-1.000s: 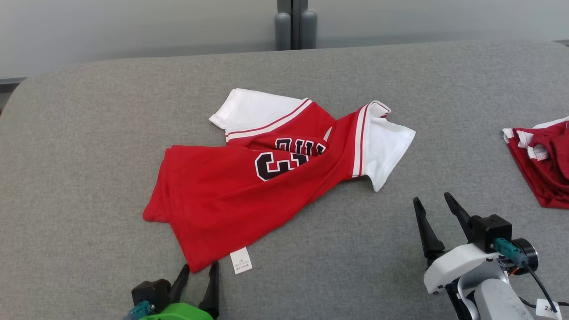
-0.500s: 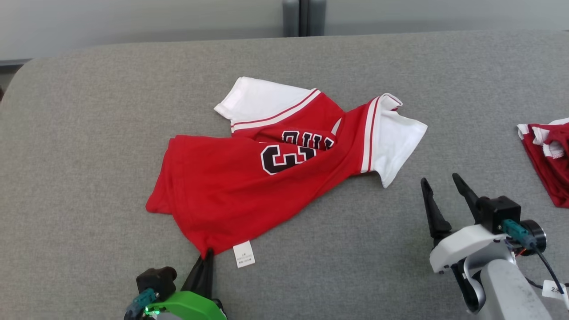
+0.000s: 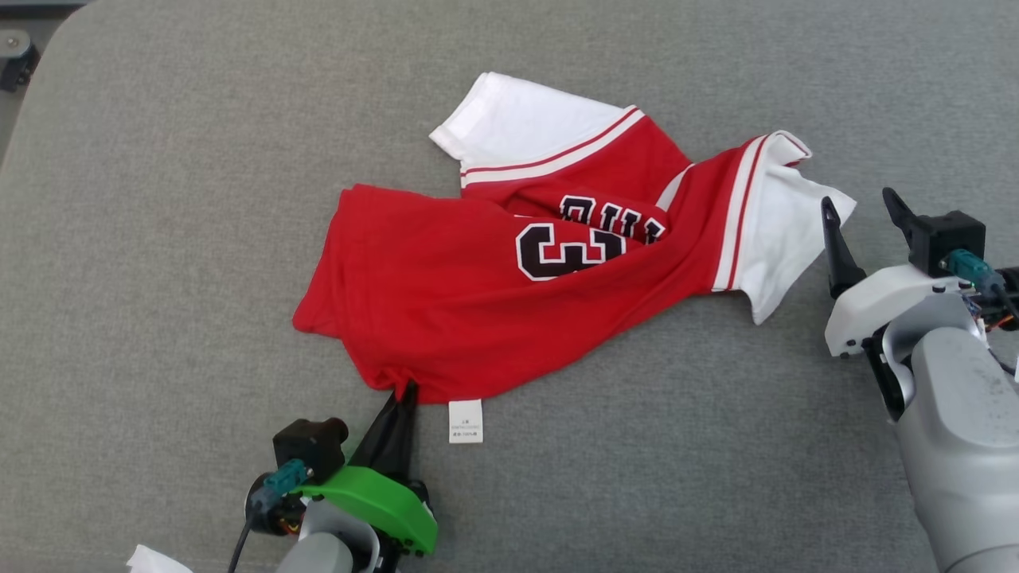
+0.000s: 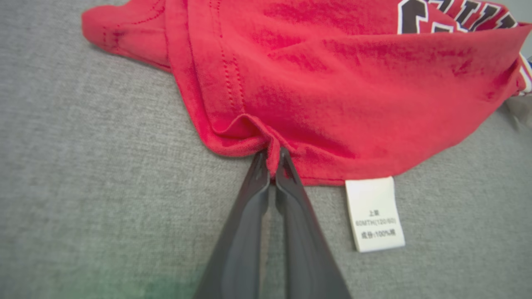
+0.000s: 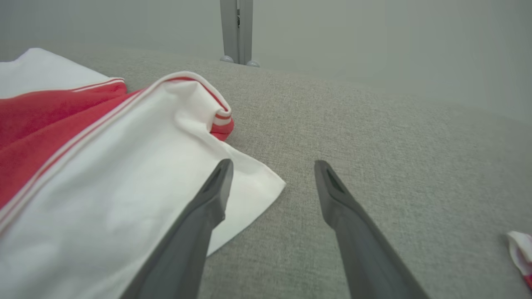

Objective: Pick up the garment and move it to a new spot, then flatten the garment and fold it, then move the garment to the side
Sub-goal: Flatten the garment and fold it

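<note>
1. The left gripper point(image 3: 408, 390), two long dark fingers on a green wrist shell, is clamped together on the near hem of the red short-sleeved jersey point(image 3: 478, 318) with white sleeves and black lettering
2. In the left wrist view, the left gripper point(image 4: 272, 160) squeezes a small raised ridge of that hem between its tips, and the jersey point(image 4: 332, 83) puckers around the pinch
3. A small white rectangular care label point(image 3: 466, 420) hangs from the same hem at 3 o'clock of the fingertips; the care label point(image 4: 375, 214) lies flat, near the fingers but apart from them
4. From the pinch the jersey spreads toward 1 o'clock over the grey woven fabric tabletop point(image 3: 159, 239), crumpled and folded over itself, with one white sleeve at its 12 o'clock and the other at its 3 o'clock end
5. The right gripper point(image 3: 859, 199), dark fingers on a white and grey wrist, stands spread apart with the corner of a white sleeve between them, at the jersey's 3 o'clock
6. In the right wrist view, the right gripper point(image 5: 273, 164) has one finger over the corner of the jersey point(image 5: 83, 174) sleeve and the other over bare tabletop point(image 5: 374, 145); whether it touches the cloth I cannot tell
7. That view also shows a grey upright post point(image 5: 237, 29) at 12 o'clock beyond the tabletop, and a scrap of red-and-white cloth point(image 5: 519, 249) at 4 o'clock
</note>
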`<state>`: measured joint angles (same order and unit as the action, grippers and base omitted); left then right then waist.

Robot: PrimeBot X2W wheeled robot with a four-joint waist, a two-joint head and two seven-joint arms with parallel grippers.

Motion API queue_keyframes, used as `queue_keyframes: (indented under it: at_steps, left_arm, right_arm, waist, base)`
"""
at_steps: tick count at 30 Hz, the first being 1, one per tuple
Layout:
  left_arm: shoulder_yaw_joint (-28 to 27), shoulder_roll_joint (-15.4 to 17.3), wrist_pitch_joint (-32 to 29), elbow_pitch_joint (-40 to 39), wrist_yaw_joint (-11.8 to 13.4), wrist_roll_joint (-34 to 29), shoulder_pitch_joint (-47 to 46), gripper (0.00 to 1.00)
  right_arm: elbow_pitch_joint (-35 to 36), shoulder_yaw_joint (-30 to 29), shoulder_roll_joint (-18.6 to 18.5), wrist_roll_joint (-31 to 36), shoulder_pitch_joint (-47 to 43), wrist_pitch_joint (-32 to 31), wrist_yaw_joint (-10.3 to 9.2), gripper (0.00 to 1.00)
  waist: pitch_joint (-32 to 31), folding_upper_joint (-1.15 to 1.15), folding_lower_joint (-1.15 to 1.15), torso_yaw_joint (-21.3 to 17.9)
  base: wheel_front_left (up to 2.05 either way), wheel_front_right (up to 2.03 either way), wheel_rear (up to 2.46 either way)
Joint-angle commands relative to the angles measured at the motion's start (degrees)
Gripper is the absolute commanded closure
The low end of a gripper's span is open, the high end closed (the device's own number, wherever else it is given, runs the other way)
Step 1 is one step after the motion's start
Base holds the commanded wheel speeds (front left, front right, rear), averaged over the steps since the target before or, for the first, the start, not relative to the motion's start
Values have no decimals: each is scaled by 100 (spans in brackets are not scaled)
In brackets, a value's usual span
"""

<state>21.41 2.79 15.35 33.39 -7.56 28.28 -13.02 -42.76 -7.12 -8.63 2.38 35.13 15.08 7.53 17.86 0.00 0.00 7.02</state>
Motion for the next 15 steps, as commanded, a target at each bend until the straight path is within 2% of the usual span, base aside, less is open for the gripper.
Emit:
queue_keyframes:
  at_steps: [1,5,6,7,8,10,15]
  left_arm:
    - [36,27,-43,70,15,-19,-101,100]
    - [84,48,-68,103,36,54,-108,100]
    - [94,54,-69,112,37,61,-99,100]
    - [95,61,-69,131,42,72,-91,100]
    - [88,65,-69,142,43,83,-87,100]
    - [52,80,-70,170,51,82,-52,100]
    - [-105,72,-44,-76,47,-48,49,100]
  right_arm:
    - [-154,-32,-79,147,145,10,-9,0]
    - [-963,-107,-116,347,416,-6,-9,0]
    - [-1121,-129,-115,376,443,-30,-9,33]
    - [-1282,-129,-113,425,442,-38,-10,96]
    - [-1361,-129,-102,415,446,-40,-9,100]
    - [-1368,-137,-77,337,398,-44,-9,100]
    - [-674,-91,-76,6,142,-6,-9,100]
  waist:
    - [314,0,0,292]
    - [412,0,0,365]
    - [415,0,0,371]
    - [414,0,0,377]
    - [408,0,0,379]
    - [363,0,0,364]
    - [138,0,0,272]
  base:
    - [0,0,0]
    - [0,0,0]
    - [0,0,0]
    - [0,0,0]
    - [0,0,0]
    - [0,0,0]
    - [0,0,0]
